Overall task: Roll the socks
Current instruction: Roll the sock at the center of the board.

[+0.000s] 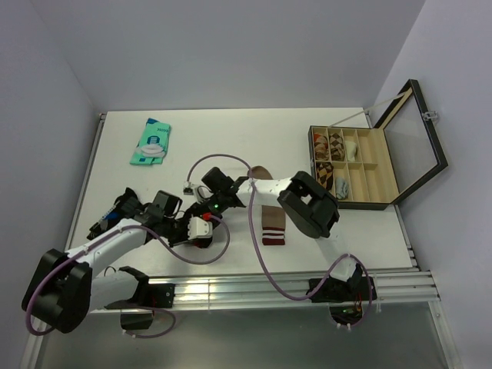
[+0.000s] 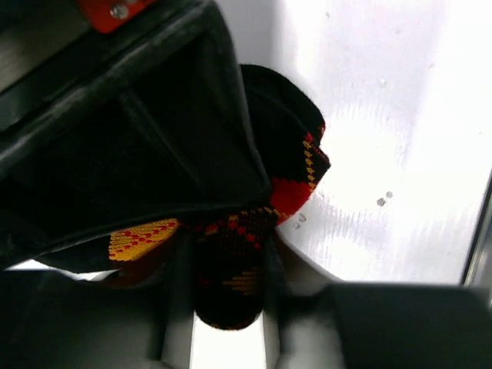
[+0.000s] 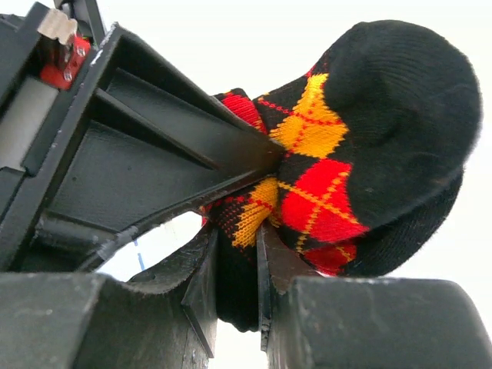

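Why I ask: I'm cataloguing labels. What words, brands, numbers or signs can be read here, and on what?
Nothing legible.
Flat teal packet with white print: too small and blurred to read.
Black fabric sock with red, orange and yellow argyle diamonds: no text.
Tan-brown fabric sock with maroon, white-striped cuff: no text.
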### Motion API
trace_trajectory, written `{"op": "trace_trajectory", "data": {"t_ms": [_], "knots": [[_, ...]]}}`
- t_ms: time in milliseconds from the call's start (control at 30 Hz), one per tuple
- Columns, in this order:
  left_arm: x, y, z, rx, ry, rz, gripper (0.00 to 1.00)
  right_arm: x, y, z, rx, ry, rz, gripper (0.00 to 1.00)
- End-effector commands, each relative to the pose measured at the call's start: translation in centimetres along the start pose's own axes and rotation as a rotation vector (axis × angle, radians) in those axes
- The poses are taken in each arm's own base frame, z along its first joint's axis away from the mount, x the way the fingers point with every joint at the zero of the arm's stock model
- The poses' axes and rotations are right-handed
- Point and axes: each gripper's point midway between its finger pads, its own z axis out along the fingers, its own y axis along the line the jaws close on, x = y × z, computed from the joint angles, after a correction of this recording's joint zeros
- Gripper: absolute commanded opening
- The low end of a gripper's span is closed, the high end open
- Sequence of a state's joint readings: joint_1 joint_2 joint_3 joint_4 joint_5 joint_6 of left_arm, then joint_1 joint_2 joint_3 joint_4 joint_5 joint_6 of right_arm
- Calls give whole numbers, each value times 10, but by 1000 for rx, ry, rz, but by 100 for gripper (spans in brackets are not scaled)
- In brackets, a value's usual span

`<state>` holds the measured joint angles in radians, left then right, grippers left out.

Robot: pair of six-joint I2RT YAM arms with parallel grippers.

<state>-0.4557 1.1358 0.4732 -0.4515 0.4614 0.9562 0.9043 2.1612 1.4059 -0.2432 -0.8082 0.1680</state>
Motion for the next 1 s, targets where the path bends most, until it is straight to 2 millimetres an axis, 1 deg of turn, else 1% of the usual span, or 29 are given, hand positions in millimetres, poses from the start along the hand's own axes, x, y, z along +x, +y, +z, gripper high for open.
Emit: {"op": "trace_trajectory", "data": {"t_ms": [0, 33, 100, 133, 167, 200, 233, 267, 300, 333, 367, 400, 433, 467, 500, 533, 600, 633, 667, 700, 733, 767, 800, 833, 867, 900, 933, 967], "knots": [[0, -3, 1, 34, 14, -8, 19, 109, -78, -2, 323, 252, 193, 23], [0, -5, 1, 45, 12, -6, 12, 98, -78, -6, 342, 208, 165, 30], [0, -12, 2, 83, 11, -6, 1, 93, -77, -11, 356, 171, 165, 36], [0, -13, 2, 93, 10, -1, 0, 85, -75, -18, 372, 121, 144, 40], [-1, -12, 2, 101, 10, -2, 0, 82, -77, -23, 390, 92, 154, 42], [-4, -16, 2, 126, -2, -10, 0, 76, -76, -29, 400, 57, 149, 43], [-3, -19, 2, 151, 5, -13, 0, 78, -77, -32, 408, 32, 146, 45], [-5, -19, 2, 172, 2, -19, 0, 66, -74, -46, 443, -31, 142, 46], [-6, -20, 2, 186, 4, -15, 0, 62, -73, -53, 461, -63, 142, 48], [-5, -22, 2, 205, 11, -21, 0, 69, -76, -59, 483, -74, 154, 50], [-8, -19, 2, 214, 10, -20, 1, 54, -69, -73, 505, -152, 140, 51], [-11, -20, 2, 231, -3, -21, 0, 62, -73, -81, 528, -167, 159, 53], [-13, -18, 1, 238, -7, -22, 0, 56, -72, -89, 538, -214, 153, 54], [-14, -18, 0, 267, 0, -30, 0, 54, -71, -95, 549, -246, 167, 54], [-15, -21, -1, 298, -4, -27, 0, 47, -68, -108, 569, -299, 160, 55], [-18, -21, -2, 323, -26, -21, 0, 53, -71, -113, 581, -316, 172, 55], [-22, -21, -3, 384, -30, -57, 0, 54, -71, -126, 613, -369, 185, 55], [-26, -13, -2, 403, -53, -64, 0, 52, -71, -130, 617, -392, 182, 55], [-26, -11, -3, 422, -55, -82, 0, 52, -70, -134, 624, -409, 186, 55], [-25, -14, -6, 459, -48, -113, 0, 53, -68, -140, 639, -433, 183, 55], [-24, -11, -8, 475, -57, -130, 0, 52, -65, -143, 637, -452, 175, 55], [-27, -3, -5, 502, -61, -149, 0, 49, -62, -146, 631, -479, 161, 55], [-27, -9, -11, 558, -53, -192, 0, 55, -62, -147, 633, -490, 159, 55], [-27, -6, -12, 577, -65, -197, 0, 44, -52, -157, 624, -555, 126, 55], [-30, 2, -8, 603, -76, -220, 0, 43, -50, -160, 631, -577, 113, 55], [-30, 2, -9, 629, -73, -243, 0, 48, -50, -164, 645, -597, 107, 55], [-30, 0, -13, 666, -70, -267, 0, 43, -47, -168, 654, -640, 83, 56], [-31, 3, -11, 690, -77, -284, 0, 37, -33, -174, 637, -684, 46, 56]]}}
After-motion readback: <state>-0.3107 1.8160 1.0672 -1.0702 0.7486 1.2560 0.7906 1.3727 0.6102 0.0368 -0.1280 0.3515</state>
